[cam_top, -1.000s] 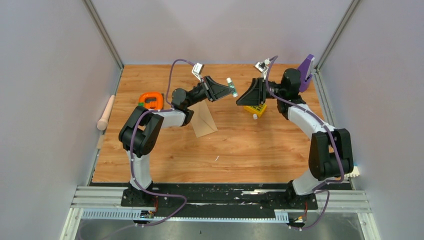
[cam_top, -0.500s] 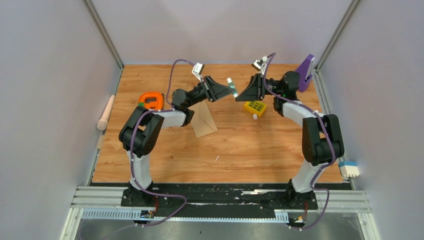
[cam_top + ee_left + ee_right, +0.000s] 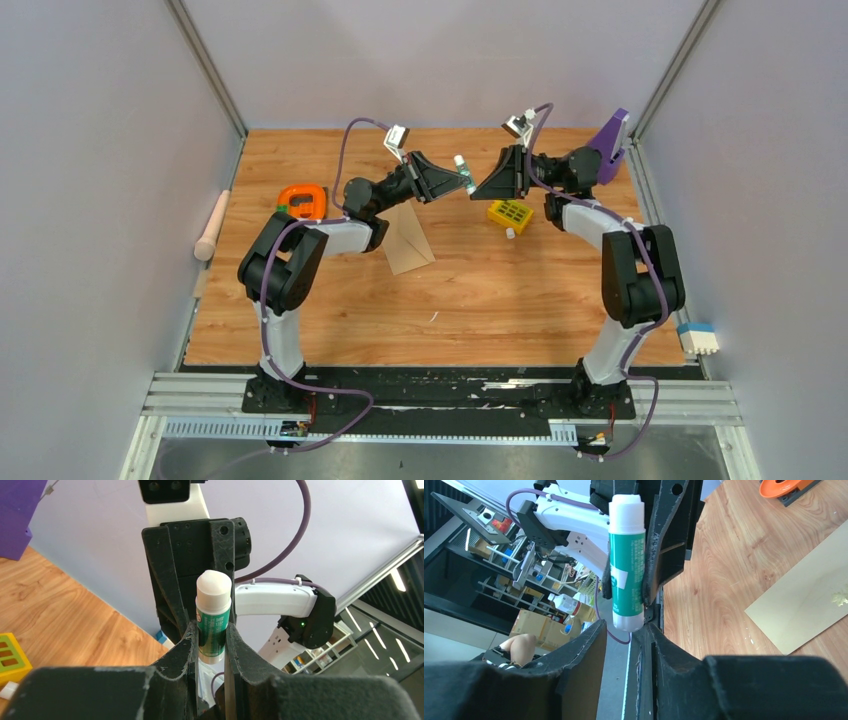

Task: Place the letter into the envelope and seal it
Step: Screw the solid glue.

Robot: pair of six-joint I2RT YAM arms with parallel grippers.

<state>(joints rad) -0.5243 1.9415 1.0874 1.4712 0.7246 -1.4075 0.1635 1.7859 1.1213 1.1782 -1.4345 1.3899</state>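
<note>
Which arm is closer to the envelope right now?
Left. The left arm passes above the envelope, over its upper left part, holding a glue stick beyond it. The right arm stands off to the envelope's right, near the yellow block.

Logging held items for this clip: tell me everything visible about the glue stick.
The glue stick is a small plastic cylinder with a green printed label, a white rounded top and a white base. The cap is off. It is held in midair, clamped around its body by the left gripper. The base points towards the right gripper, whose fingers flank the base end with a slight gap on one side.
</note>
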